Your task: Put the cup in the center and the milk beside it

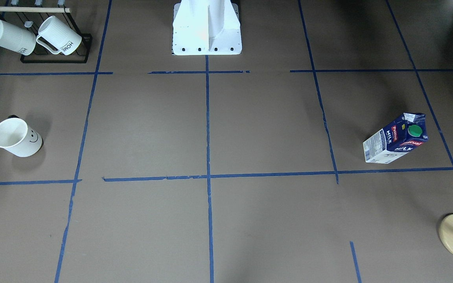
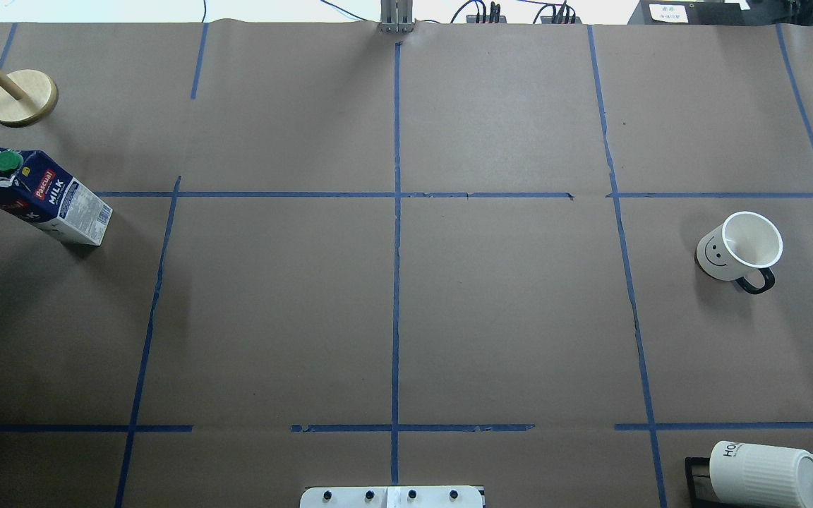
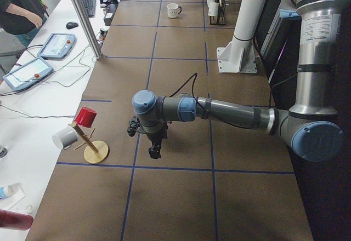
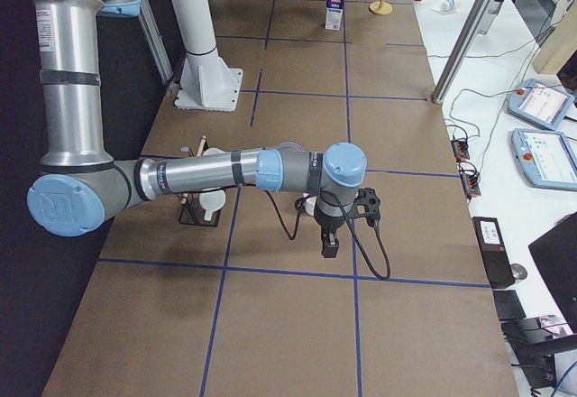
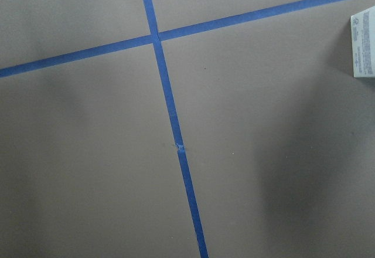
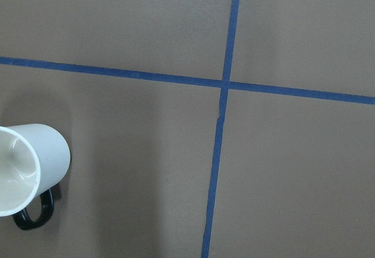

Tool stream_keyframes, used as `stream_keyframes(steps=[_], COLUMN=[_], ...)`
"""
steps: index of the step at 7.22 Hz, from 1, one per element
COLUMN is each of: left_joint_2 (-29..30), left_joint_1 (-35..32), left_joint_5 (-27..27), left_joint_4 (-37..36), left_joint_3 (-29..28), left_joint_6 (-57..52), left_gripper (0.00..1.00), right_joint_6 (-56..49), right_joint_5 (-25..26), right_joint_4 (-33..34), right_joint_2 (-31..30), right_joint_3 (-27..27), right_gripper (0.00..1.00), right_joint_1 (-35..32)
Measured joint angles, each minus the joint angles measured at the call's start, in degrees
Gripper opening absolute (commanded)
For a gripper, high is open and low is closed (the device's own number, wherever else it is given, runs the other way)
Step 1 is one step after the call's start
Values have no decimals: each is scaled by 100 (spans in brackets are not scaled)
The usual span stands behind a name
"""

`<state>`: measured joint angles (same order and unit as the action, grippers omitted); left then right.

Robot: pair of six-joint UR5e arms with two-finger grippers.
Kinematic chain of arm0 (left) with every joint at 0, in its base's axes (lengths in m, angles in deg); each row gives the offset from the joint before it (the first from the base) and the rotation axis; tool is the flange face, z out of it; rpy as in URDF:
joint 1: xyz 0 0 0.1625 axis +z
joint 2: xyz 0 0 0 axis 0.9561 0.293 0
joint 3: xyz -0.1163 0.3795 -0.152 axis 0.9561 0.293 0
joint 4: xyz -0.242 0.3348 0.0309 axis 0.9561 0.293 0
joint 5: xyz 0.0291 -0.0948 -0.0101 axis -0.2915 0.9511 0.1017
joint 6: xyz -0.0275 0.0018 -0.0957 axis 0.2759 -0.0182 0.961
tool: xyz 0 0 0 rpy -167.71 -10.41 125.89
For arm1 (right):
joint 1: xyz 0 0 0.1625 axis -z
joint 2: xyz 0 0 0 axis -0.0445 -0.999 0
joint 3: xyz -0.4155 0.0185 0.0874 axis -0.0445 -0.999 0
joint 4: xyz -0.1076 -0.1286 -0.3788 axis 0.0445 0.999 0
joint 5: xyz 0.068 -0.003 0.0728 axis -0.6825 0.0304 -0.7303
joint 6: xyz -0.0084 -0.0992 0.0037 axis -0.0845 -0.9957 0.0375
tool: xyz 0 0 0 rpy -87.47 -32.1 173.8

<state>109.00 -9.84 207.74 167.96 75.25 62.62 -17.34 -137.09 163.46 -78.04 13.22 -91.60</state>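
Left arm (image 3: pixel 230 112): nearest the lens, it stretches over the paper. Its left gripper (image 3: pixel 156 149) hangs above the surface, and the jaws are wide open.
Table (image 2: pixel 272 317): brown, gridded with blue tape.
Right arm (image 4: pixel 216 171): it reaches out likewise. The right gripper (image 4: pixel 330 242) points down, its jaw state impossible to tell.
Milk (image 2: pixel 43 199): upright, off to one side of the left jaws, not beneath them.
Cup (image 2: pixel 738 247): upright, mouth up, beside the right jaws rather than between them.
Center (image 2: pixel 396 195): the tape crossing, well apart from both jaws, with nothing on it.
Step in hand: likely the approach to the cup. Bring the right jaws squarely over the rim, pinch the wall away from the dark handle (image 2: pixel 758 284) and lift level. Leave room at the crossing for the tall, tippy carton.
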Motion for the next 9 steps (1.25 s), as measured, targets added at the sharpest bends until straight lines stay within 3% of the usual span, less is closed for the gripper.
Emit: stream_keyframes(steps=[4, 7, 9], left_joint_2=[56, 55, 52], left_joint_1=[8, 9, 9], left_joint_5=[-18, -18, -18], left_joint_4=[-22, -26, -26], left_joint_3=[-5, -11, -11], left_joint_6=[16, 18, 18], left_gripper=[100, 100, 100], right_joint_6=[121, 1154, 1613], right_joint_5=[-52, 112, 210], right_joint_4=[-66, -241, -632], right_joint_2=[13, 283, 325], right_joint_3=[152, 730, 730], right_gripper=[100, 100, 100], right_joint_1=[135, 1125, 1525])
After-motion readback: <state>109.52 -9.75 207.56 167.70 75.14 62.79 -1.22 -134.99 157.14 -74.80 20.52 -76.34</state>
